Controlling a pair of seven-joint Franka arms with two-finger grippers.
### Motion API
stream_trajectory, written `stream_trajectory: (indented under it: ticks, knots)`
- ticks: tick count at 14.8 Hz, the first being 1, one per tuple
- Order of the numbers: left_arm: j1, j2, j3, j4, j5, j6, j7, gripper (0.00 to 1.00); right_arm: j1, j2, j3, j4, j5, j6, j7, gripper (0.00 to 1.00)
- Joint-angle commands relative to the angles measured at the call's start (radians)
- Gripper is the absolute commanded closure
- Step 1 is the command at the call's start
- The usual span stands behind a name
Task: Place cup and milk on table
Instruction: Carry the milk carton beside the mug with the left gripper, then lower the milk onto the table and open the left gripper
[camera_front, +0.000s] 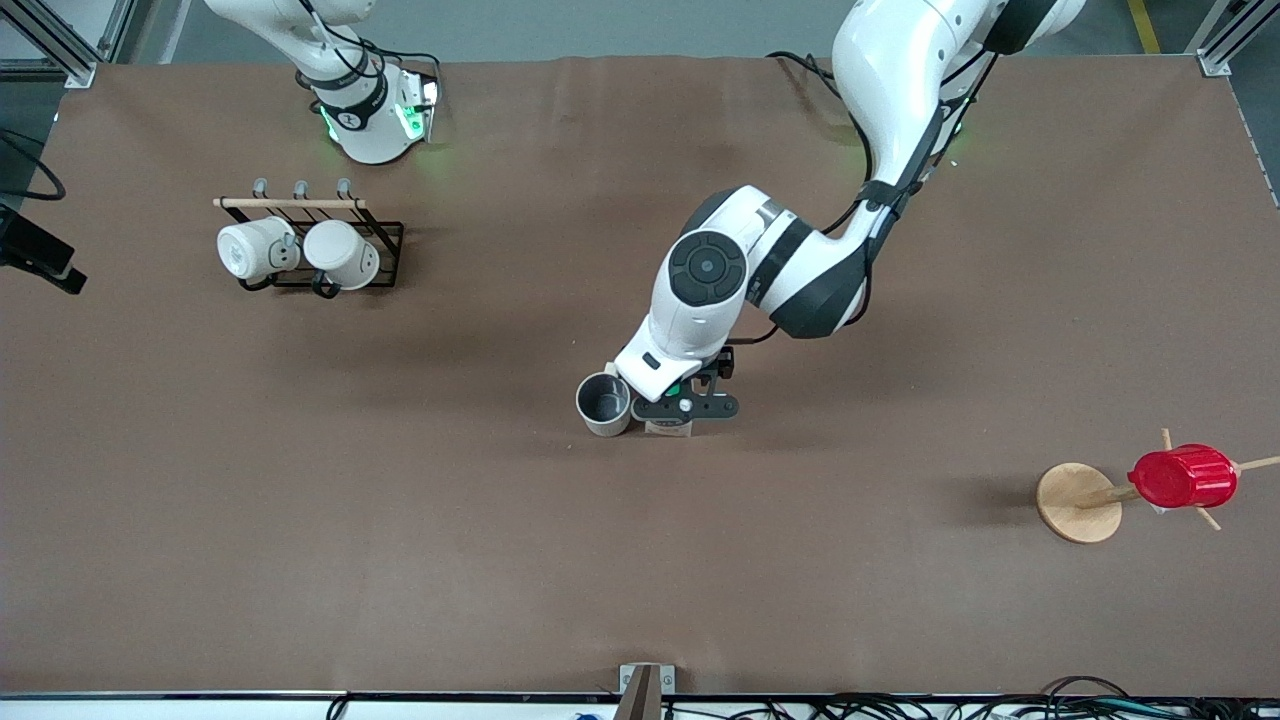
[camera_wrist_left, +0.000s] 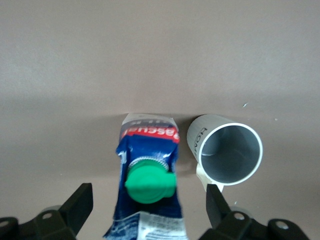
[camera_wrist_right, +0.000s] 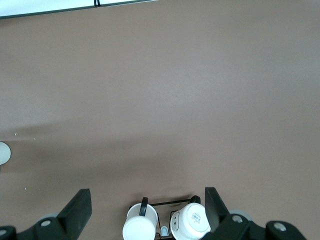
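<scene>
Milk carton (camera_front: 668, 428) at frame centre under spread left gripper (camera_front: 686, 407); lifting carelessly could topple adjacent cup (camera_front: 604, 403); right gripper (camera_wrist_right: 145, 210) waits spread

"Pascual" on the milk (camera_wrist_left: 150, 172) carton's red band

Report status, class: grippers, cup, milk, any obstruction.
Left gripper open over the milk, fingers clear of it. Milk upright on table beside cup. Right gripper open, waiting above mug rack. Nothing in the way.
</scene>
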Motion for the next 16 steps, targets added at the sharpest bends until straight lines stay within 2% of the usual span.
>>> stream_trajectory:
  ticks: [1, 5, 7, 13, 16]
  knots:
    - [0.006, -0.072, 0.001, -0.031, -0.019, -0.029, -0.011, 0.00, -0.018, -0.008, 0.008, -0.001, 0.018, 0.001, -0.007, 0.00]
    - [0.019, -0.152, 0.012, -0.048, -0.009, -0.147, -0.007, 0.00, -0.020, -0.008, 0.006, -0.001, 0.018, 0.001, -0.007, 0.00]
    - [0.093, -0.220, 0.003, -0.075, -0.006, -0.166, 0.013, 0.00, -0.029, -0.008, 0.006, -0.001, 0.020, 0.001, -0.007, 0.00]
    - [0.278, -0.516, 0.000, -0.297, -0.009, -0.169, 0.176, 0.00, -0.037, -0.008, 0.006, -0.001, 0.021, 0.002, -0.007, 0.00]
    - [0.363, -0.602, 0.001, -0.348, -0.010, -0.212, 0.286, 0.00, -0.037, -0.006, 0.006, -0.001, 0.021, 0.002, -0.007, 0.00]
